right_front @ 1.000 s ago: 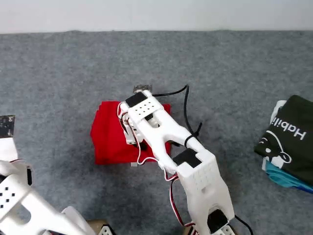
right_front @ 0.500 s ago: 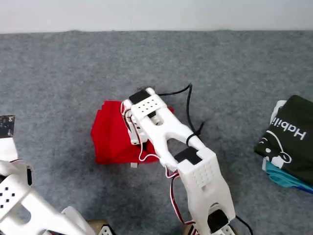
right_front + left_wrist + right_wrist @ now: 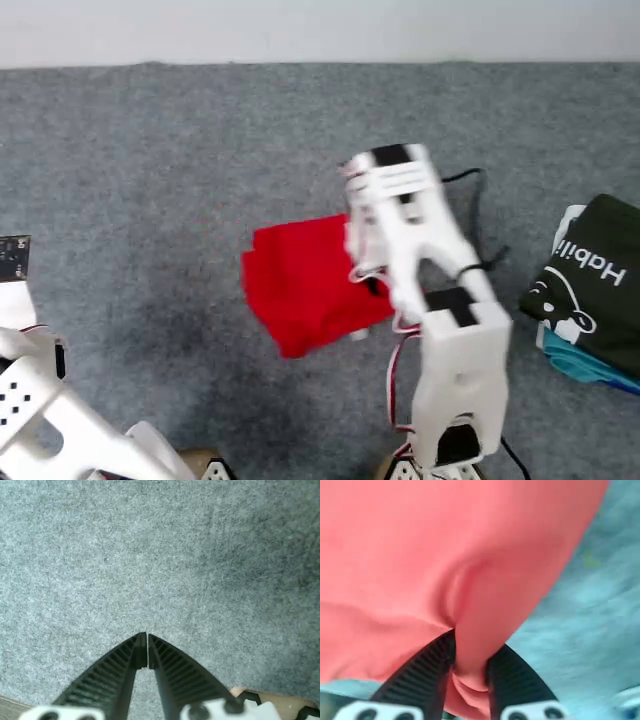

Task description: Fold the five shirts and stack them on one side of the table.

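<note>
Right gripper (image 3: 471,647) is pinching the red shirt (image 3: 300,285) mid-table, well apart from the stack (image 3: 592,290) at the edge. Left gripper (image 3: 147,647), pressed together, is hanging over the grey table (image 3: 150,150).

Bench (image 3: 150,150): is showing mottled grey across its whole surface, with a darker patch left of centre.

Red shirt (image 3: 300,285), at centre: is presenting plain, solid red.

Right arm (image 3: 450,340): is showing a white shell with black panels. The right claw (image 3: 470,650) is showing black, ribbed fingers (image 3: 427,672) against the red cloth.

Left claw (image 3: 147,641): is likewise showing black, ribbed fingers, on white mounts.

Stack at the right edge: the dark green shirt (image 3: 600,270) on top is carrying white lettering and a white figure. The teal shirt (image 3: 585,365) beneath is showing plain teal.

Wall (image 3: 300,30), at the far edge: is appearing pale off-white.
</note>
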You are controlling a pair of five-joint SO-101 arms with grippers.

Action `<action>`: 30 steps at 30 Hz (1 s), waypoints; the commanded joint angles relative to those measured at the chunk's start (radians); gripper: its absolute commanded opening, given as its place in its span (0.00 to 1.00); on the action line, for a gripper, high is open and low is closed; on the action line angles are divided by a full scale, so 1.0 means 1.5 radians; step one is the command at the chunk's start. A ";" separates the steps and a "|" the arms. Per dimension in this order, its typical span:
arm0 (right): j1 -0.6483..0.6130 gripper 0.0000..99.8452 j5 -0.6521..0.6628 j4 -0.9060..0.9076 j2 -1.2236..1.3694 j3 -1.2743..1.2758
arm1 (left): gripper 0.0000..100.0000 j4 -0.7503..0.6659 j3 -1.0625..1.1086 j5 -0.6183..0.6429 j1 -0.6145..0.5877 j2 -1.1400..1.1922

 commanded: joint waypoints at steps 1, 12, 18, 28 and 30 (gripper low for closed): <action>0.085 0.01 0.311 -0.040 -0.050 -0.011 | 0.01 -0.001 -0.009 -0.005 0.005 -0.011; 0.183 0.01 0.596 -0.298 -0.042 -0.089 | 0.01 -0.001 -0.009 -0.006 0.005 -0.013; 0.182 0.08 0.595 -0.303 -0.050 -0.086 | 0.01 -0.020 -0.009 -0.006 0.005 -0.013; 0.196 0.20 0.326 -0.260 -0.106 -0.107 | 0.01 -0.042 -0.004 -0.006 0.005 -0.013; 0.180 0.20 0.236 -0.201 -0.125 -0.106 | 0.01 -0.041 -0.004 -0.006 0.005 -0.013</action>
